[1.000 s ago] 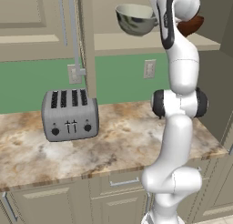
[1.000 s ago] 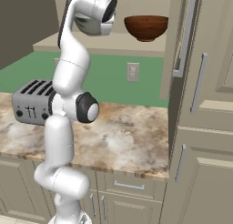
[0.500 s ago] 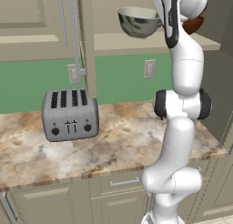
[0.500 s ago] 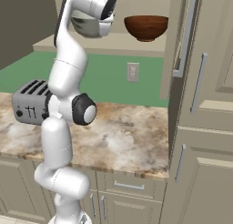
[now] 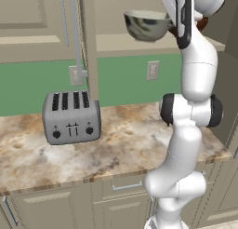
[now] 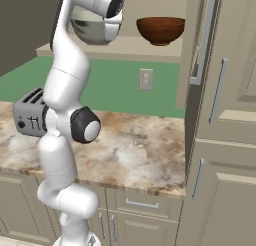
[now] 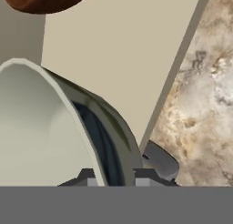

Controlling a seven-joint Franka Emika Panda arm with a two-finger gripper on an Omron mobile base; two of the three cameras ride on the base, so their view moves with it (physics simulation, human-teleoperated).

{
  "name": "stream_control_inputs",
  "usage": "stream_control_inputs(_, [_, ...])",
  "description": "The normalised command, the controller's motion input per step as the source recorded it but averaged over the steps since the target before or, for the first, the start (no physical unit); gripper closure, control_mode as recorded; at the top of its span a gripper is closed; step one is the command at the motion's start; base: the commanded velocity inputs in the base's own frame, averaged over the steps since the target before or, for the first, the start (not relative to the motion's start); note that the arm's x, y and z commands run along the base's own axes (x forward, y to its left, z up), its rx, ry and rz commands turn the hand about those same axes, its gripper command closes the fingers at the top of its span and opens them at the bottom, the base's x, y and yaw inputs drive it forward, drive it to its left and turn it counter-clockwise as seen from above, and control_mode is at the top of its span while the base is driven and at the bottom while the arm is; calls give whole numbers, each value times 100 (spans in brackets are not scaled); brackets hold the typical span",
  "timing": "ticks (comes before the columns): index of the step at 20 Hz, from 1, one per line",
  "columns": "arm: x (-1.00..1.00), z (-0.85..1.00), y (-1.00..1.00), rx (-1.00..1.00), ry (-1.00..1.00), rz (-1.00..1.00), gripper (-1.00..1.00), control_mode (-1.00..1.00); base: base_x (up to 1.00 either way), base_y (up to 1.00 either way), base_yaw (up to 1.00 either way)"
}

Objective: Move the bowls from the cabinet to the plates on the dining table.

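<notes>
My gripper (image 7: 116, 180) is shut on the rim of the larger grey-white bowl (image 5: 146, 25) (image 6: 90, 30) (image 7: 41, 127), one finger inside and one outside. The bowl hangs upright just above the front of the shelf (image 5: 116, 42) (image 6: 135, 46) of the open cabinet. On that same shelf, a little to the right, stands the smaller reddish-brown bowl (image 6: 161, 30) (image 7: 41, 0); in the left base view my arm covers most of it (image 5: 201, 24). The plates and the dining table are out of view.
Below the shelf runs a stone worktop (image 5: 116, 144) (image 6: 130, 145) with a silver toaster (image 5: 71, 116) (image 6: 29, 112) at its left. The cabinet's doors (image 5: 88, 42) (image 6: 200, 40) stand open on both sides of the bowl. A tall beige unit (image 6: 225, 140) closes off the right.
The hand and the grey bowl have shifted only slightly by the shelf's front. The brown bowl and the toaster have stayed put.
</notes>
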Motion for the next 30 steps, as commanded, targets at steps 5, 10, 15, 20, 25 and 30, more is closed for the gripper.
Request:
stream_control_inputs(5, [-79, 0, 0, 0, 0, 0, 100, -100, 0, 0, 0])
stream_control_inputs(10, [-85, 0, 0, 0, 0, 0, 100, -100, 0, 0, 0])
stream_control_inputs(15, [-81, 0, 1, 0, -1, 0, 100, -100, 0, 0, 0])
stream_control_inputs(20, [-85, -1, 3, 0, 0, 1, 100, -100, 0, 0, 0])
stream_control_inputs(25, [-94, -11, 6, 0, 0, 2, 100, -100, 0, 0, 0])
stream_control_inputs(30, [-94, -13, 10, 0, 0, 2, 100, -100, 0, 0, 0])
